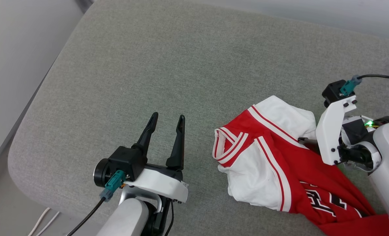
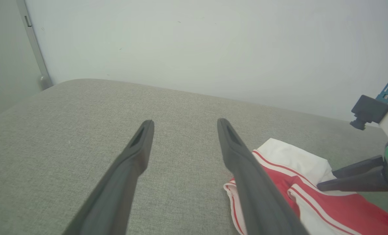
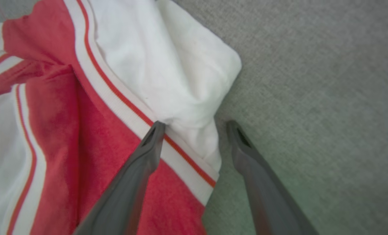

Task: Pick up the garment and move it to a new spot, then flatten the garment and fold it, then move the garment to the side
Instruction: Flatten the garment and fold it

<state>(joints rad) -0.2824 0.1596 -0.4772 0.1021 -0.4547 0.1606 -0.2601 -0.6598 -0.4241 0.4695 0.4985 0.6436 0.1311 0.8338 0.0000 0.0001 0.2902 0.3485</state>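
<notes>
The garment (image 1: pixel 279 164) lies crumpled on the grey cushion at the right: red, with white sleeves, striped trim and black lettering near the bottom edge. My right gripper (image 3: pixel 196 125) is open and straddles the edge of a white sleeve of the garment (image 3: pixel 99 137). One fingertip (image 3: pixel 158 129) rests on the striped trim, the other on the cushion beside the cloth. In the head view the right gripper (image 1: pixel 307 141) is mostly hidden by its white wrist mount. My left gripper (image 1: pixel 167 116) stands open over bare cushion, left of the garment (image 2: pixel 328 209), with nothing between the fingers of the left gripper (image 2: pixel 185 122).
The grey cushioned surface (image 1: pixel 148 65) has a rounded left edge that drops to a pale floor. White cables (image 1: pixel 44 223) lie on the floor at the lower left. A plain pale wall (image 2: pixel 213 49) rises behind the cushion.
</notes>
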